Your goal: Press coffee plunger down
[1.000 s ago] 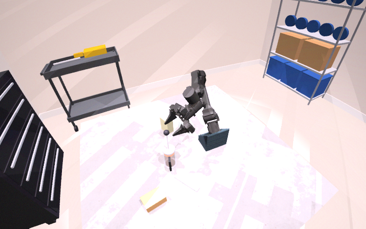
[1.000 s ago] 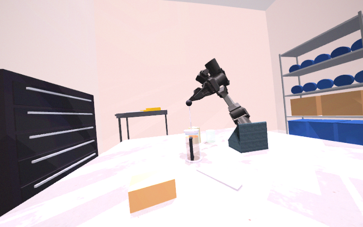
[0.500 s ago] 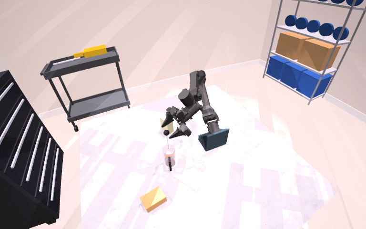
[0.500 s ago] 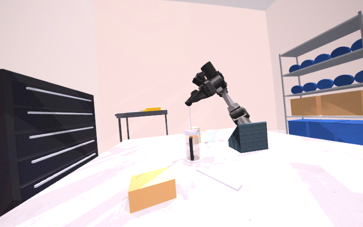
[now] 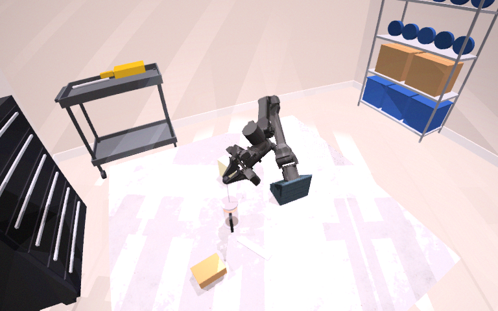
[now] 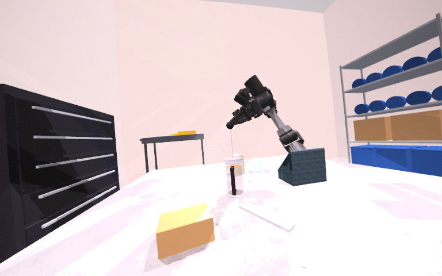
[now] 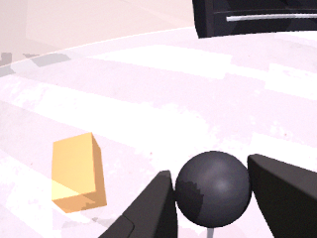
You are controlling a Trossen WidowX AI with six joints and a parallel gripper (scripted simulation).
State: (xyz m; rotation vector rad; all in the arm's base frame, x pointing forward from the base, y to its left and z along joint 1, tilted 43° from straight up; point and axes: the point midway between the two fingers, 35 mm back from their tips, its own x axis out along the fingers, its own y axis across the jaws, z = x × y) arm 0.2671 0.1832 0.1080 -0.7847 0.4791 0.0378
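Gripper (image 5: 226, 179) (image 6: 229, 125) (image 7: 210, 174) clamped on the black plunger knob (image 7: 213, 189), directly above the coffee press (image 5: 230, 212) (image 6: 234, 179). Rod (image 5: 227, 192) (image 6: 232, 143) extends well out of the press, which stands upright; plunger not down. Orange block (image 5: 208, 270) (image 6: 185, 232) (image 7: 76, 171) near the press, white flat strip (image 5: 253, 247) (image 6: 267, 217) just beside it.

In the wrist view, the picture's bottom edge cuts off the fingers and the thin rod (image 7: 210, 232), while the rod's black knob (image 7: 213, 188) hides its upper end.
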